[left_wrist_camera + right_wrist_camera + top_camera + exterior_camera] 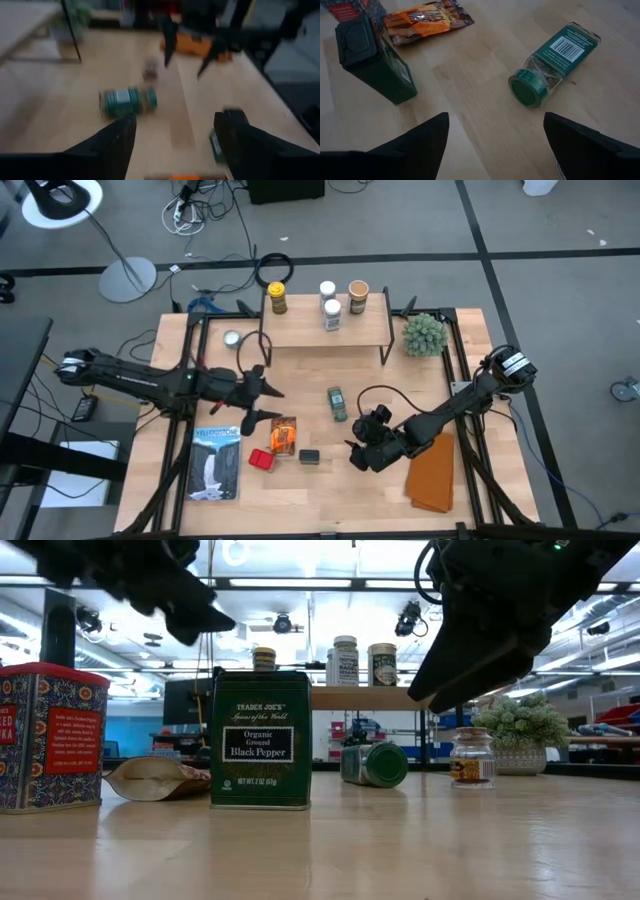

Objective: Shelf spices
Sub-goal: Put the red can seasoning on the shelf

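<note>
Pale wood tabletop (330, 480) is carrying everything, smooth and lightly grained, with a bright ceilinged room showing beyond it in the low view

Right gripper (495, 137) is hanging low over the boards, fingers spread wide and holding nothing. Just ahead of it a green-lidded jar (555, 62) is lying on its side, glassy, ribbed cap facing the fingers, barcode label up. Off to one side of the fingers a dark box (372, 57) of black pepper is standing upright, hard-edged and matt; past it an orange packet (427, 20) is lying flat and crinkly, and the red tin (45, 735) is standing beyond that

Left gripper (172, 137) is hovering well to the left of the same jar, fingers likewise apart and empty

Farther off, the shelf (325, 330), a light board on thin black legs, is already bearing four jars (328, 302) along its far edge. A small jar (472, 758) is standing alone past the green one

Risks, as a judgement: the round jar is likely rolling away if one finger is touching first; the left arm is moving near the still right one and could be colliding; the tall box is tipping easily if brushed
</note>
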You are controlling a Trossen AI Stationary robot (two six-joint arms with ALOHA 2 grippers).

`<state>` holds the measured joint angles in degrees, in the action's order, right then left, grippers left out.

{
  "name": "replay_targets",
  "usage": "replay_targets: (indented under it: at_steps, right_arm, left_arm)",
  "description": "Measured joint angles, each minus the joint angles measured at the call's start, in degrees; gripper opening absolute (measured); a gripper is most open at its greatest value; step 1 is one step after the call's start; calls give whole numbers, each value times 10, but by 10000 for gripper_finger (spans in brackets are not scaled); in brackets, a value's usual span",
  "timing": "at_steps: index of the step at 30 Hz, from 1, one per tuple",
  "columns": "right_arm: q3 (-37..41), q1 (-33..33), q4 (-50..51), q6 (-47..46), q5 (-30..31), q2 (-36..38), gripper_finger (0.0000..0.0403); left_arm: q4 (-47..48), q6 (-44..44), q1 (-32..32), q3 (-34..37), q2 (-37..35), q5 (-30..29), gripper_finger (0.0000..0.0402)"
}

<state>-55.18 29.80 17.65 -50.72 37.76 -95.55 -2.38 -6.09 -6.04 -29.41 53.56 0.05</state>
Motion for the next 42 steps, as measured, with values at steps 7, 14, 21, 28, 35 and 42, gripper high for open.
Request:
replay_targets:
  at_steps: [7,14,21,28,35,42]
  right_arm:
    - [0,0,0,3,0,0,321]
    - [0,0,0,12,-2,0,320]
    - [0,0,0,15,-5,0,315]
    - [0,1,0,15,-6,0,308]
    - [0,-2,0,59,-6,0,304]
    - [0,-3,0,71,-6,0,304]
  left_arm:
    - [255,-63,-44,-132,2,-3,261]
    - [339,-150,-117,-182,2,-60,248]
    - [351,-208,-172,-172,2,-94,237]
    - [374,-295,-227,-161,2,-219,226]
    - [411,-417,-254,-161,2,-322,223]
    - [406,-537,-308,-161,41,-412,222]
